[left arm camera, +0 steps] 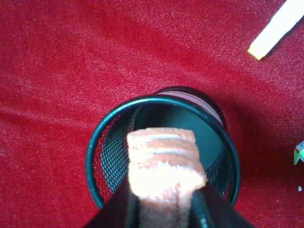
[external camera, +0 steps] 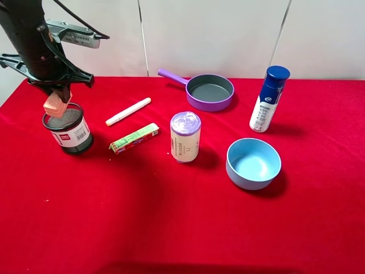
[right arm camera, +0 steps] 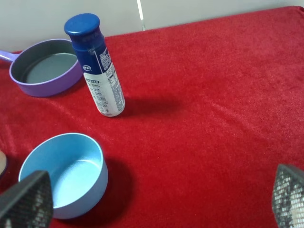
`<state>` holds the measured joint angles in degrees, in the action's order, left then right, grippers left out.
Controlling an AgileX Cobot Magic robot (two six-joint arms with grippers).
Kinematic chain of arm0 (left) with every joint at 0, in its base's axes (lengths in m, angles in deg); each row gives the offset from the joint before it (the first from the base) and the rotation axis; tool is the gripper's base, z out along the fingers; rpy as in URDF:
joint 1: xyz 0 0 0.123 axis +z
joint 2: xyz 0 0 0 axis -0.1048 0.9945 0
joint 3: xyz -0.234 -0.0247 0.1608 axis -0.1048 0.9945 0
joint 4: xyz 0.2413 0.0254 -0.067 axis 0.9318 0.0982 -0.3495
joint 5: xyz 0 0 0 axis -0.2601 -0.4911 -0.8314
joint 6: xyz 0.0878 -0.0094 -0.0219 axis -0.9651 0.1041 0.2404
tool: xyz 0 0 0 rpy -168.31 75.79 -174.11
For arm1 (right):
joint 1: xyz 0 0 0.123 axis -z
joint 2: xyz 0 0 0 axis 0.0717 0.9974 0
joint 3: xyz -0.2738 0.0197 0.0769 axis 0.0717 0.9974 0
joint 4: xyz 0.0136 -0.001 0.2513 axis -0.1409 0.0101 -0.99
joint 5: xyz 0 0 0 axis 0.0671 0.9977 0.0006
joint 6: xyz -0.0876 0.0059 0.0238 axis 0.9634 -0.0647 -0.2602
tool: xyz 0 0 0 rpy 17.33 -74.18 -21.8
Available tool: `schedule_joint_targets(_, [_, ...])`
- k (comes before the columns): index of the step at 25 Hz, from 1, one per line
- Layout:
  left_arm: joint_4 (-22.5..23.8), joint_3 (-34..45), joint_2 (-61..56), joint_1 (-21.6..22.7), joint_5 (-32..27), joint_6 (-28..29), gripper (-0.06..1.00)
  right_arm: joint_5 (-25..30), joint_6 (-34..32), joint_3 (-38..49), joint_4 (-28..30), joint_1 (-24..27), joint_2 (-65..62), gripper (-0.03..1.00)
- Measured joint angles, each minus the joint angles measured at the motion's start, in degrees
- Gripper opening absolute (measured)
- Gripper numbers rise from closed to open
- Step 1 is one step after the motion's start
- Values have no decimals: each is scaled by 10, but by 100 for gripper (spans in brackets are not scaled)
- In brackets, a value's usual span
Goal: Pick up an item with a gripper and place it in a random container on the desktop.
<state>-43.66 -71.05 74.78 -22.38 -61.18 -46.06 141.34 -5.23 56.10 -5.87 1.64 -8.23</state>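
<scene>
Red cloth covers the bench [external camera: 171, 228], with a pale panelled wall behind it. At the far left, my left claw [external camera: 57, 98] hangs from its black arm, clamped on a small cream block [external camera: 56, 106] with pinkish layered edges.

Directly beneath it stands the black mesh cup [external camera: 68, 130], upright, with a white-and-red label on its side. In the left wrist view the block juts out from between the two dark fingers, and its free end sits inside the ring of the cup's rim. Its long axis seems to run along the claw's reach, pointing down into the opening. From the high camera the block overlaps the cup's far rim. I cannot tell whether its lower end has dipped below the rim or sits just above it.

My read is that the drop depends on the block sitting over the mouth and not the wire edge. It looks slightly off toward one side of the rim.

My right claw [right arm camera: 156, 199] is well apart from all this, its mesh-patterned fingers spread wide and holding nothing. It hovers near a light blue bowl [right arm camera: 66, 171], a blue-capped bottle [right arm camera: 97, 71] and a purple pan [right arm camera: 42, 69].

A white marker [external camera: 128, 111] and a printed stick-pack [external camera: 134, 138] lie loose on the cloth beside the cup.
</scene>
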Motion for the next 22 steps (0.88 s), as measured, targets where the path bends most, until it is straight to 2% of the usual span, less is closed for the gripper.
schedule_joint_targets(3, [0, 0, 0, 0, 0, 1, 39, 0, 0, 0, 0, 0, 0, 69])
schedule_joint_targets(9, [0, 0, 0, 0, 0, 1, 83, 0, 0, 0, 0, 0, 0, 69])
schedule_joint_targets(11, [0, 0, 0, 0, 0, 1, 92, 0, 0, 0, 0, 0, 0, 69])
schedule_joint_targets(15, [0, 0, 0, 0, 0, 1, 98, 0, 0, 0, 0, 0, 0, 69])
schedule_joint_targets(22, [0, 0, -18, 0, -3, 1, 99, 0, 0, 0, 0, 0, 0, 69])
